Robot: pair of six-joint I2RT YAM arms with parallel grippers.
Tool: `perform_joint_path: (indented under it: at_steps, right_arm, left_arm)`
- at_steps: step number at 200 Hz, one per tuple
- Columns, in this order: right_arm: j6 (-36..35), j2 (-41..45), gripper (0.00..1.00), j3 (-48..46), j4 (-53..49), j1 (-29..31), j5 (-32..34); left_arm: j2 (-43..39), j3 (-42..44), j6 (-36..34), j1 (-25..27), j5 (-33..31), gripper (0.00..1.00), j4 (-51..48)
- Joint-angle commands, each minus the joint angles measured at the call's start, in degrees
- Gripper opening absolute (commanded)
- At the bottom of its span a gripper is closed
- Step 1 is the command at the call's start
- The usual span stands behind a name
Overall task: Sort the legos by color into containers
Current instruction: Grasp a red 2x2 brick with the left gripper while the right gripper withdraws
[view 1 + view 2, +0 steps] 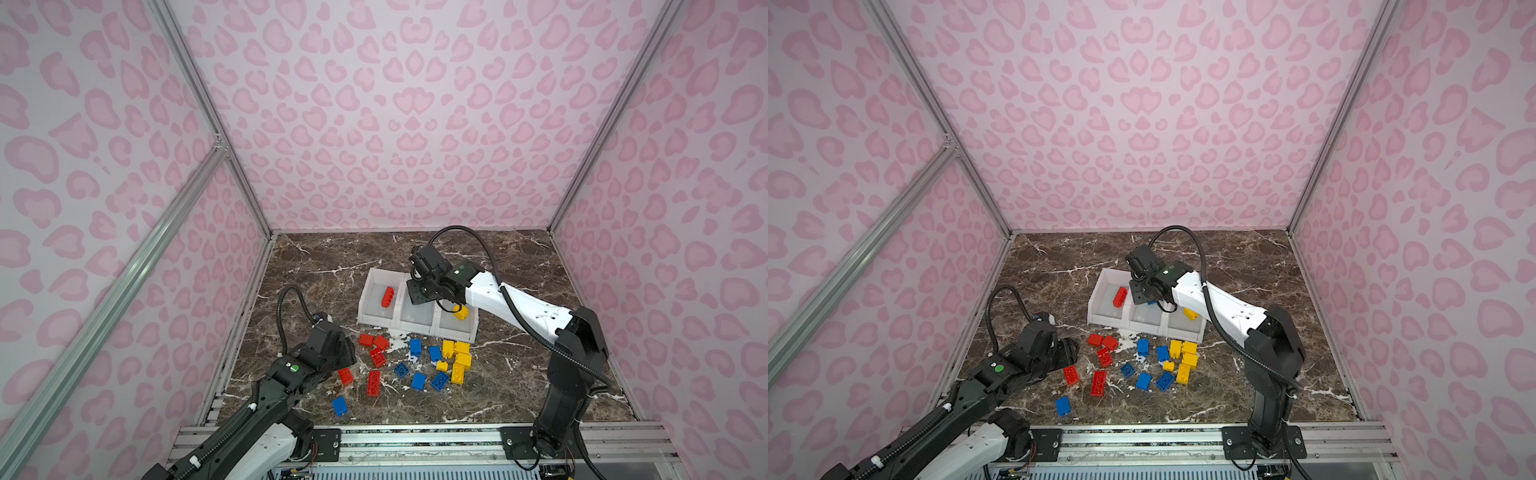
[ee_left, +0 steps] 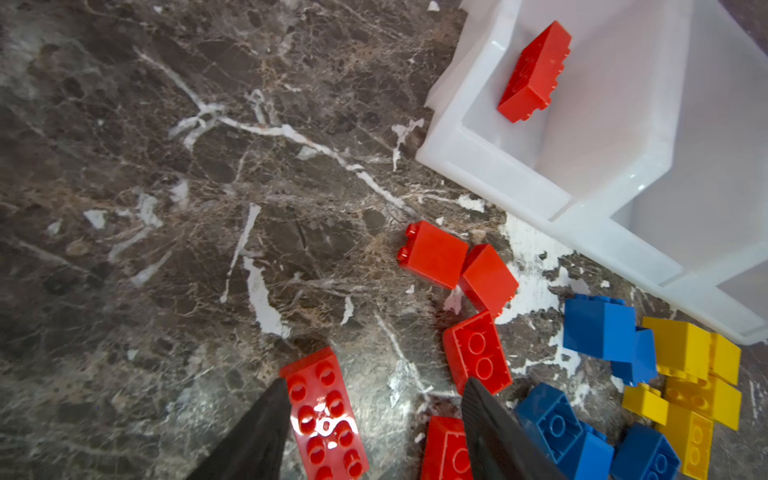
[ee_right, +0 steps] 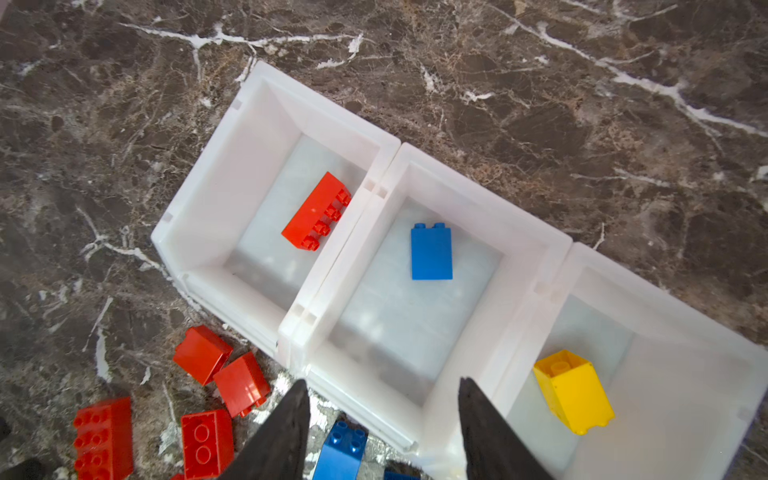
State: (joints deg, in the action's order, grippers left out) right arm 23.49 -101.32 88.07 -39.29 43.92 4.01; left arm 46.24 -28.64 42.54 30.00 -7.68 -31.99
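Observation:
The containers (image 1: pixel 415 327) are three joined white bins in both top views. In the right wrist view one long red lego (image 3: pixel 318 212) lies in an end bin, a blue one (image 3: pixel 431 251) in the middle bin, and a yellow one (image 3: pixel 573 390) in the other end bin. My right gripper (image 3: pixel 383 381) hangs open and empty over the middle bin's near rim (image 1: pixel 415 297). Loose red (image 1: pixel 376 353), blue (image 1: pixel 415 347) and yellow (image 1: pixel 457 359) legos lie in front of the bins. My left gripper (image 2: pixel 374 384) is open and low over the red ones, a long studded red lego (image 2: pixel 324 415) beside one finger.
A lone blue lego (image 1: pixel 340 406) lies nearer the front edge, apart from the pile. The marble tabletop (image 1: pixel 324 266) is bounded by pink patterned walls and metal frame posts on three sides. A metal rail (image 1: pixel 415 440) runs along the front.

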Motion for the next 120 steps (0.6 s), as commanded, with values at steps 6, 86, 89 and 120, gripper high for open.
perform_joint_path:
  at_steps: [6,86,89,120]
  right_arm:
    - [2.0,4.2,0.58,-5.2,2.8,0.4,0.7]
    - [9.2,19.1,0.59,-23.4,6.4,1.6,2.3]
    - [9.6,19.5,0.59,-23.9,6.6,1.6,2.4]
    - [11.5,22.8,0.59,-27.3,6.4,1.9,3.6]
  left_arm:
    - [0.8,0.2,3.0,0.1,-1.8,0.68,-3.8]
    - [6.0,4.3,5.0,0.3,2.2,0.67,1.0]
    - [6.4,4.3,4.9,0.3,2.4,0.67,1.2]
    - [10.8,3.5,3.3,0.6,3.2,0.64,3.1]
